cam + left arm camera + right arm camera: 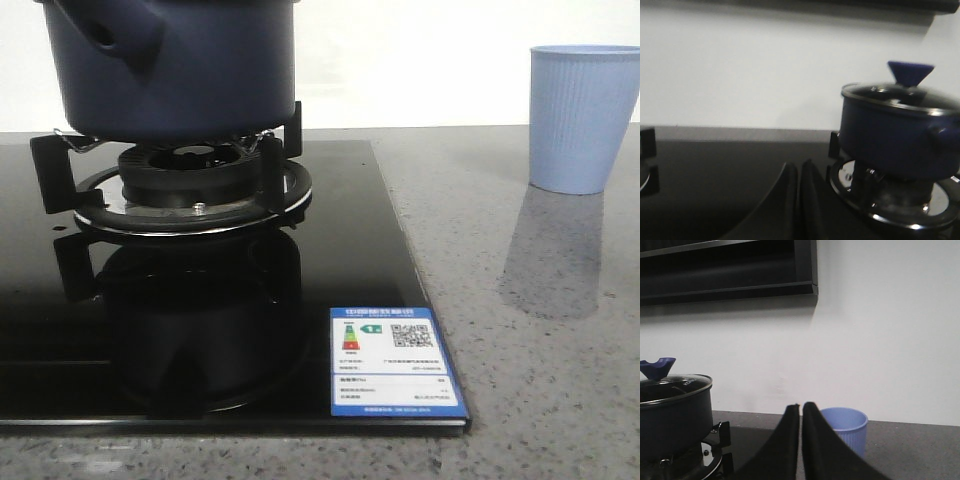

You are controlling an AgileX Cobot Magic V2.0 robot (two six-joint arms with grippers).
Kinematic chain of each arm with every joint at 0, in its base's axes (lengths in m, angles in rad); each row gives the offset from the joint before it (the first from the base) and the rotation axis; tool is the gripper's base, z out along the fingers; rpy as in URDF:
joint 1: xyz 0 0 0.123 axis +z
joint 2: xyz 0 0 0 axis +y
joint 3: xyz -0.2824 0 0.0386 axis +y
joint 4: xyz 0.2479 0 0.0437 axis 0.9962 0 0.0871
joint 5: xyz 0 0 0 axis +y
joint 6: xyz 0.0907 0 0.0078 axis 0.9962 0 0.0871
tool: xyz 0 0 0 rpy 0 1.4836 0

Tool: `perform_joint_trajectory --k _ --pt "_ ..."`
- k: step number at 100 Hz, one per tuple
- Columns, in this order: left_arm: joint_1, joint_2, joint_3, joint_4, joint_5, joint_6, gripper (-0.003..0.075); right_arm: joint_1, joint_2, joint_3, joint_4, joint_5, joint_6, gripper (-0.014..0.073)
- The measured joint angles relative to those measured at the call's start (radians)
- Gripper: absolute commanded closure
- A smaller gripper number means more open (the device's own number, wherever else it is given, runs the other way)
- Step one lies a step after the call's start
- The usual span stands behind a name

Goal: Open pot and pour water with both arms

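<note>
The dark navy pot (pixel 180 70) sits on the burner grate (pixel 190 185) of the black glass hob. Its stubby side handle (pixel 105 35) points toward the camera. In the left wrist view the pot (pixel 895 135) carries a glass lid (pixel 900 97) with a blue knob (pixel 910 72). It also shows in the right wrist view (pixel 672 420). The light blue ribbed cup (pixel 580 115) stands on the grey counter to the right and shows in the right wrist view (pixel 845 427). My left gripper (pixel 799 167) is shut and empty, left of the pot. My right gripper (pixel 801 409) is shut and empty, short of the cup.
A blue and white energy label (pixel 393 362) is stuck on the hob's front right corner. Part of a second burner grate (pixel 646 160) shows in the left wrist view. A dark wall shelf (pixel 730 270) hangs above the hob. A white wall lies behind.
</note>
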Motion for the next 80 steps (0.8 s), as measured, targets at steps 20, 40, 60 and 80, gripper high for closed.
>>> perform_joint_trajectory --k 20,40,60,80 --pt "0.058 0.0 0.126 0.043 -0.031 -0.063 0.0739 0.0 0.0 0.0 0.0 0.0 0.0 0.064" --pt "0.059 0.0 0.126 0.068 -0.042 -0.062 0.0739 0.0 0.0 0.0 0.0 0.0 0.0 0.064" --pt "0.059 0.0 0.126 0.063 -0.005 -0.061 0.0739 0.0 0.0 0.0 0.0 0.0 -0.001 0.064" --pt "0.059 0.0 0.126 0.061 0.002 -0.059 0.0739 0.0 0.0 0.0 0.0 0.0 -0.001 0.064"
